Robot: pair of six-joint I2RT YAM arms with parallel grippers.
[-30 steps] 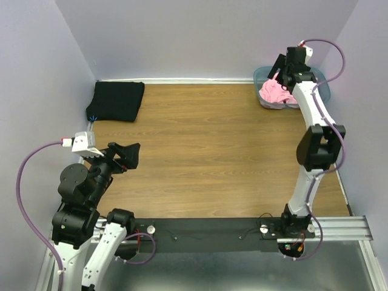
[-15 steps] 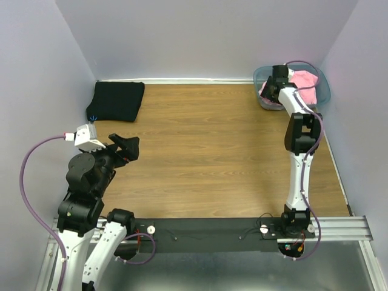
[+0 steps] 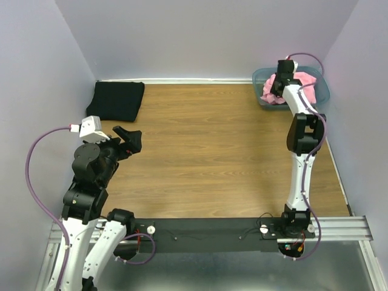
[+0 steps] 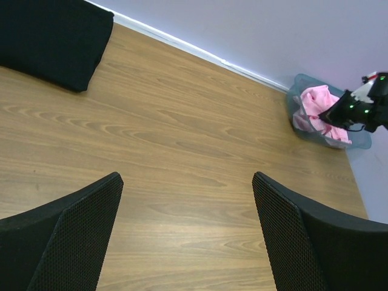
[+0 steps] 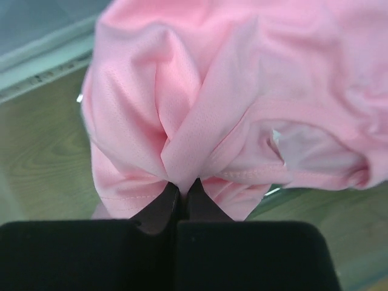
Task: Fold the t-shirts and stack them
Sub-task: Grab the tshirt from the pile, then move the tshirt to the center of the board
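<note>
Your right jaws, apart 1 second ago, now clamp the pink shirt (image 5: 242,79); left jaws stand apart. So thin a pinch could slip on lifting.

Both arms are the same build: white link shells with chunky black joint housings. The left arm (image 3: 91,167) is at 7 o'clock in the overhead shot, the right arm (image 3: 303,136) at 4 o'clock. A purple cable (image 3: 28,170) loops off each wrist to a small white camera box (image 3: 92,125). They're bolted to a black base plate (image 3: 206,228) on a silver slotted rail (image 3: 345,225). The left fingers (image 4: 76,239) are black slabs with a fine dimpled mesh texture, and the right fingers (image 5: 156,209) look plain dark up close. A bit of red shows at the cable plug on the right wrist.
</note>
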